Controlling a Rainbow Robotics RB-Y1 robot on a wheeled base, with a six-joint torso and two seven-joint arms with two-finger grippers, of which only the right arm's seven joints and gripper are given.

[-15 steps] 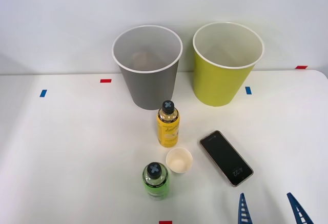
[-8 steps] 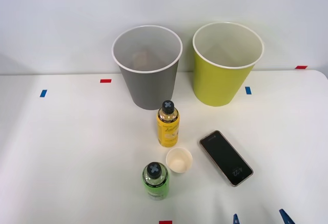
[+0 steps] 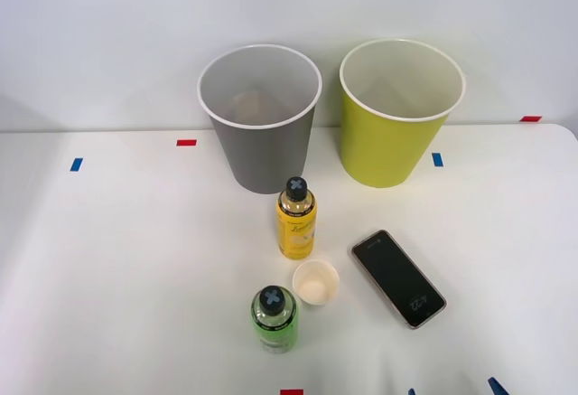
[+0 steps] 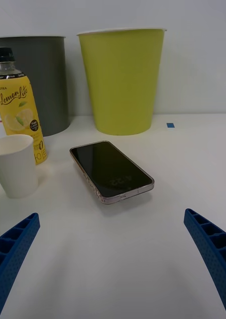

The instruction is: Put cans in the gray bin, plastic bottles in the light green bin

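A white table (image 3: 108, 259) holds two tall round bins standing upright side by side at its far edge. The gray bin (image 3: 260, 128) is on the left and the light green bin (image 3: 395, 128) on the right, near each other but apart, both with white rims and pale insides. Something small and rounded lies at the bottom of the gray bin, too dim to identify.

In front of the gray bin stands a yellow bottle (image 3: 296, 221) with a black cap and a lemon label, upright. Nearer the robot, a bright green bottle (image 3: 274, 319) with a black cap also stands upright. Between the two bottles and slightly to the right sits a small white paper cup (image 3: 316, 283), open end up. To the right of the cup a black smartphone (image 3: 398, 277) lies flat, screen up, turned at an angle.

The right gripper (image 3: 450, 388) sits at the near edge of the table, right of the green bottle. Its blue ribbed jaws are spread wide and hold nothing. In the wrist view the smartphone lies directly ahead of the open jaws, and the paper cup and yellow bottle stand off to one side. The light green bin stands beyond the phone, with the gray bin behind the yellow bottle.
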